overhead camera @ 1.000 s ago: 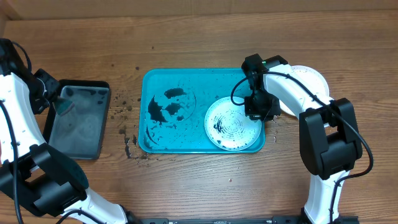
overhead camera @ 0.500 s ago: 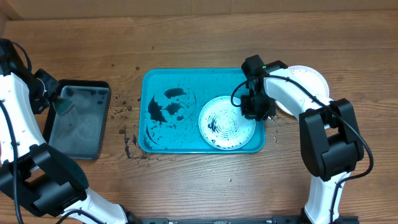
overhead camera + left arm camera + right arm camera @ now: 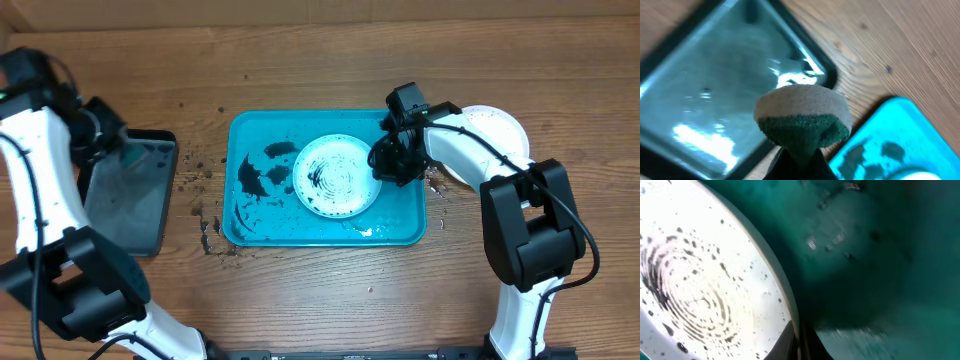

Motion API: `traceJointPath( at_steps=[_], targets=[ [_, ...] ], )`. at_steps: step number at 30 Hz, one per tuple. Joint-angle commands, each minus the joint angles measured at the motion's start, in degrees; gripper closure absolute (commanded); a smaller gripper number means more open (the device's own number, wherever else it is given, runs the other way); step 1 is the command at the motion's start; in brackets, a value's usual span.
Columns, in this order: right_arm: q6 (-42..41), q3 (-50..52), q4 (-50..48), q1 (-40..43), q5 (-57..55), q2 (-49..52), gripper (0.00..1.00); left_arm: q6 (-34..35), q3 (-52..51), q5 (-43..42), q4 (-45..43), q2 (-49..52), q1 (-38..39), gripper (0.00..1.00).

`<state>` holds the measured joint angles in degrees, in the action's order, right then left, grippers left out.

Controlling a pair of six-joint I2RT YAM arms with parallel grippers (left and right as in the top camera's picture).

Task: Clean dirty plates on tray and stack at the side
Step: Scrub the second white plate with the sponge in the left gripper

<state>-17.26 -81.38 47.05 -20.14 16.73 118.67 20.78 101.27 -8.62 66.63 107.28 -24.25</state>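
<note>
The right claw [image 3: 385, 160] is pinched shut on the rim of the grime-speckled white plate [image 3: 335, 178], which lies mid-way along the turquoise tray [image 3: 395, 222] on the bench, while the left claw [image 3: 797, 155] grips a green-backed sponge [image 3: 802, 120] over the black tray's [image 3: 125, 210] corner.

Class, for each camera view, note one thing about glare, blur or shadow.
Overhead: evenly lit, but the left arm is blurred. Left wrist: white glare streaks on the black tray; the sponge is fairly sharp. Right wrist: the turquoise tray is dark and blurred, the white plate bright.
</note>
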Motion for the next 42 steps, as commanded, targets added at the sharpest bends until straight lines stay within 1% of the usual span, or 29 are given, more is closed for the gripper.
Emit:
traceJointPath(
  at_steps=[1,4,5,12,18,25,28,30,35,38,40,42],
  targets=[
    [-0.79,0.52,-2.78,-1.62,1.38,0.96,0.96,-1.49,-1.31,-1.95,-1.92,0.74,6.29,0.96],
    [-0.79,0.52,-4.85,-2.82,1.38,0.96,0.96,-1.49,-4.17,-1.95,-5.20,0.76,11.17,0.96],
    [-0.81,0.52,-6.12,-3.76,1.38,0.96,0.96,-1.49,-6.56,-1.97,-8.00,0.79,14.58,0.96],
    [-0.83,0.52,-9.55,-6.34,1.25,0.96,0.96,-1.49,-13.92,-1.44,-17.86,0.87,26.80,0.96],
    [-1.03,0.52,-9.53,-7.02,0.61,0.96,0.96,-1.46,-15.37,-1.07,-22.23,1.20,34.58,0.96],
    [-1.05,0.55,-10.60,-7.02,0.92,0.96,0.96,-1.22,-15.37,-1.07,-23.45,1.57,37.94,0.96],
    [-4.22,0.33,-10.75,-6.88,0.72,0.96,0.96,-1.25,-15.37,-1.09,-23.19,2.14,38.47,0.96],
    [-5.62,-0.22,-8.87,-6.78,0.76,0.96,0.96,-1.22,-15.41,-1.11,-23.19,2.62,38.53,0.96],
    [-5.73,-3.96,0.59,-6.38,0.48,0.96,0.96,-0.98,-15.41,-1.99,-23.39,4.42,38.71,0.96],
    [-6.29,-5.95,4.55,-5.88,0.44,0.96,0.96,-0.85,-15.41,-3.13,-23.58,5.75,39.28,0.96],
    [-6.82,-6.49,5.14,-5.70,0.24,0.96,0.96,-0.85,-15.41,-6.29,-23.87,6.84,39.82,0.96],
    [-6.84,-6.49,4.63,-5.70,-0.35,0.96,0.96,-0.85,-15.41,-6.93,-24.04,7.39,40.13,0.96]
  ],
)
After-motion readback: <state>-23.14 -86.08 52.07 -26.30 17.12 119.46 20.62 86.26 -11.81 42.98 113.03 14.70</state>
